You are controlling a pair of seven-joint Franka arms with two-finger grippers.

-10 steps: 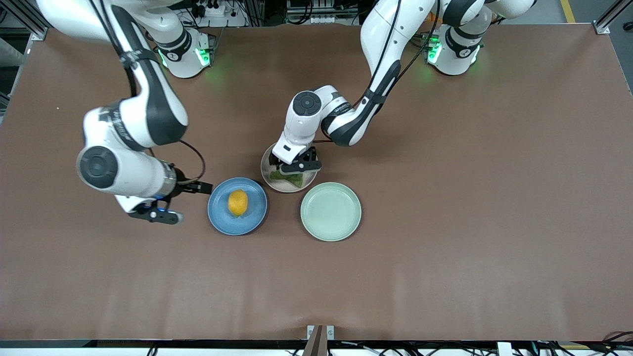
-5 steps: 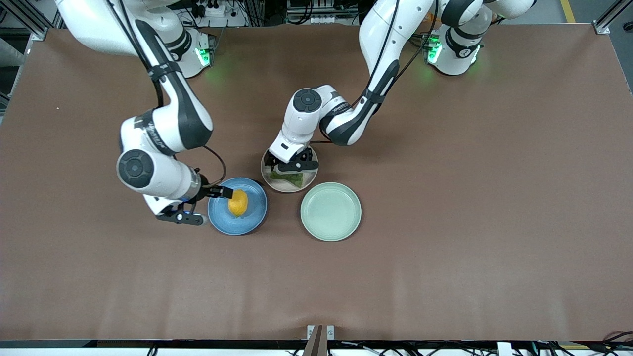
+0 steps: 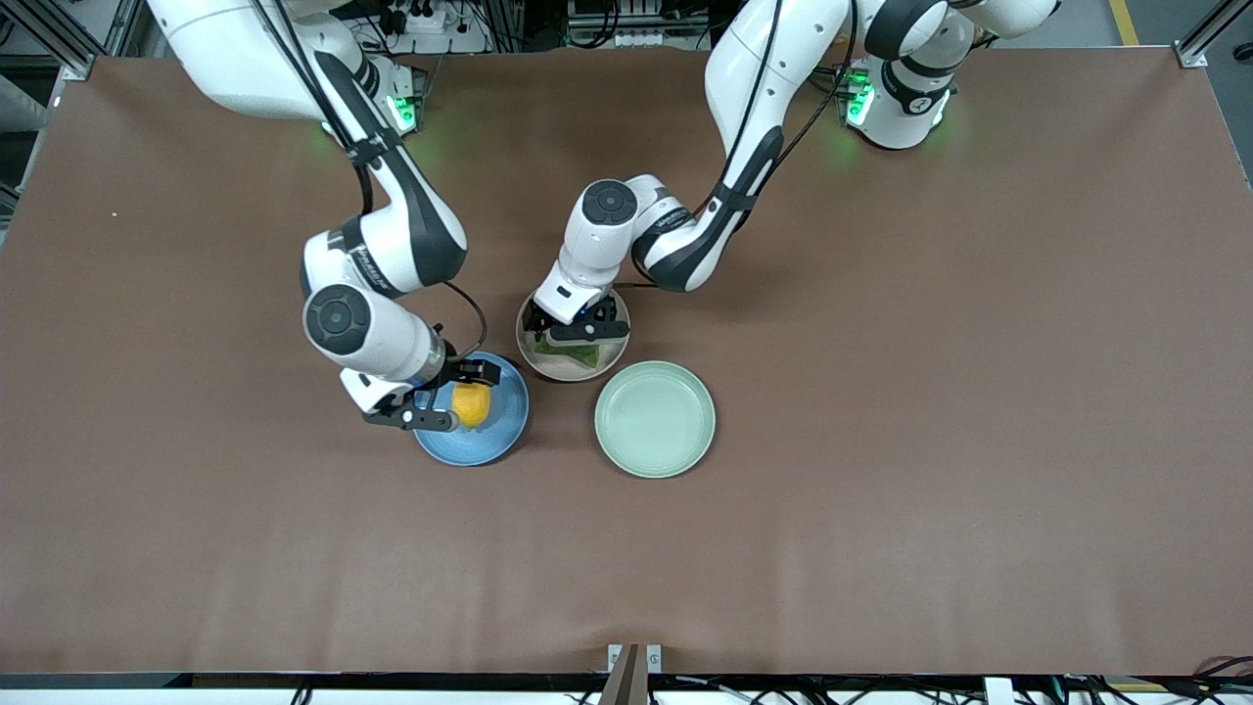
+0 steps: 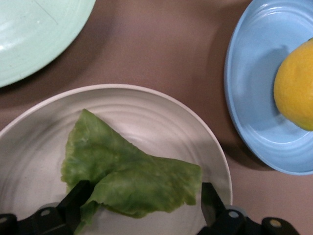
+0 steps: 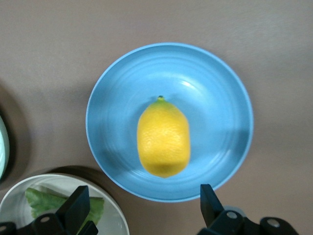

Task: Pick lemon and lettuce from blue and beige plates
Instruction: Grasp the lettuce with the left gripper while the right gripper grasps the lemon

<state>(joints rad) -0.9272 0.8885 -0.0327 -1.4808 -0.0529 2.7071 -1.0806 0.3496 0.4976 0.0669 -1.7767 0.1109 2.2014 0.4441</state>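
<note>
Lemon: the small oval yellow-orange lemon (image 3: 473, 404) lies in the middle of the round medium-blue plate (image 3: 489, 446), lower left of centre in the front view.
Lettuce: the wrinkled green lettuce leaf (image 3: 578, 356) lies flat on the round pale beige plate (image 3: 558, 369), at centre frame, just beside the blue plate.
Right gripper: the right gripper (image 3: 452, 397) hangs over the blue plate; its fingers (image 5: 211, 201) are spread wide, grasping nothing.
Left gripper: the left gripper (image 3: 573, 331) is low over the beige plate; its fingers (image 4: 78, 197) are released, straddling the leaf.
Other: a round mint-green plate (image 3: 655, 419) sits on the brown worktop (image 3: 930, 392), lower right of the beige plate.
</note>
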